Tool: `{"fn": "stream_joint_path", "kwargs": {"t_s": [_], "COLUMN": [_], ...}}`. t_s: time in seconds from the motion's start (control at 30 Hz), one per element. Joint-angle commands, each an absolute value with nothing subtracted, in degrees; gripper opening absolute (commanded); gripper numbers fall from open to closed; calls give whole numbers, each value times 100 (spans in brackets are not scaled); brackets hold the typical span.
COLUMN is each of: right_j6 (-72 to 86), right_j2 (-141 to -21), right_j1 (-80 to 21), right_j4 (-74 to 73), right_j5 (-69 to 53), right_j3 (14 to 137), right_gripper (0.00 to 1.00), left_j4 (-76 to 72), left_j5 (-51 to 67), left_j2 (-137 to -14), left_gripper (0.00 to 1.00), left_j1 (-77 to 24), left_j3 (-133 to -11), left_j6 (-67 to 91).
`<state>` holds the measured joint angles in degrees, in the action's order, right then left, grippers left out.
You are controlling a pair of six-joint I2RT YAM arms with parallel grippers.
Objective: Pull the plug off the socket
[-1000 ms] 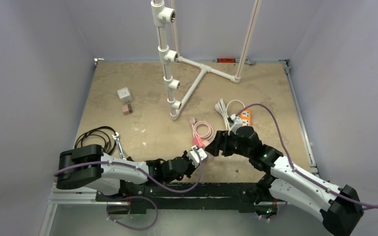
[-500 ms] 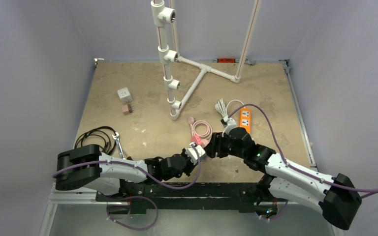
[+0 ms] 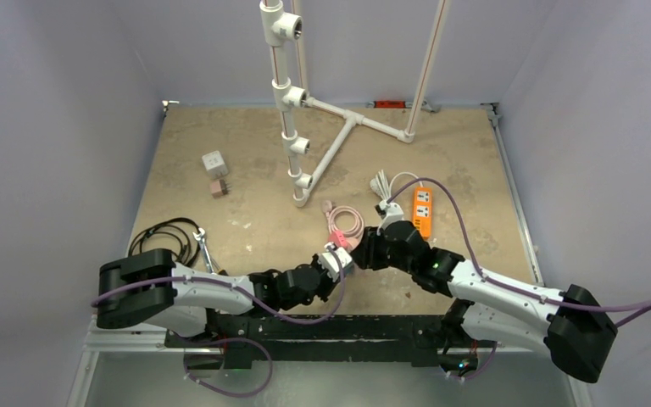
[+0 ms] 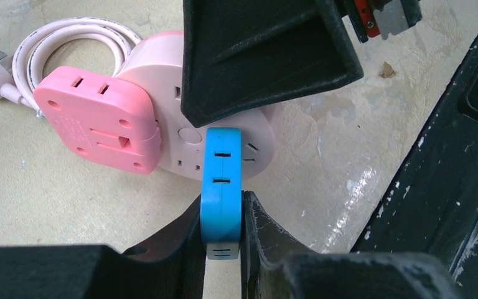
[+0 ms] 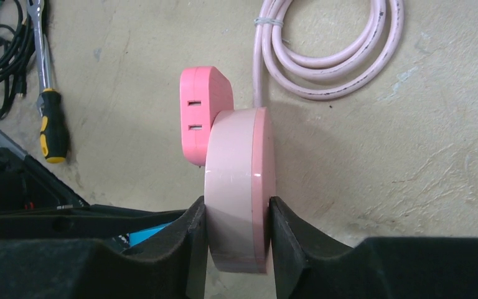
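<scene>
Plug [image 4: 222, 180] (blue) in left gripper [image 4: 222, 210] | socket [image 5: 239, 180] in right gripper [image 5: 238, 215]

Right pincer [image 5: 236, 215] with socket [image 5: 239, 168] eased left; orange power strip [image 3: 422, 209] uncovered.

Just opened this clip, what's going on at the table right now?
Both arms are working on one pale pink round socket hub. The right gripper is clamped across the hub's flat faces to hold it. The left gripper pinches a blue plug that looks still seated in the hub's face. A pink adapter is plugged in beside it. The plug has not yet come off.
</scene>
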<state>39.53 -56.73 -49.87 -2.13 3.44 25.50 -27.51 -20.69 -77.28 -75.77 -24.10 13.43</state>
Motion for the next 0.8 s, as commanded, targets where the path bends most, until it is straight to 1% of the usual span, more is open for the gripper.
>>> {"fn": "stream_joint_path", "kwargs": {"t_s": [0.0, 0.17, 0.27, 0.43, 0.77], "right_j6": [4139, 3938, 3788, 3573, 3339], "right_j2": [-5767, -5873, -5893, -5817, -5572], "right_j1": [-5077, -5181, -5244, -5307, -5334], "right_j4": [-308, -309, -410, -562, -800], "right_j5": [741, 801, 852, 853, 714], "right_j3": [2741, 2856, 2928, 2953, 2936], "right_gripper": [0, 0, 0, 0, 0], "left_j4": [-2802, -2554, -2387, -2116, -1553], "left_j5": [-1988, -1844, -1750, -2172, -2362], "left_j2": [-8141, -8771, -8889, -8717, -8186], "left_gripper": [0, 0, 0, 0, 0], "left_j1": [-7556, -7812, -7831, -7762, -7084], "left_j3": [-2680, -3276, -3479, -3496, -3281], "left_j6": [1725, 1324, 1127, 960, 929]}}
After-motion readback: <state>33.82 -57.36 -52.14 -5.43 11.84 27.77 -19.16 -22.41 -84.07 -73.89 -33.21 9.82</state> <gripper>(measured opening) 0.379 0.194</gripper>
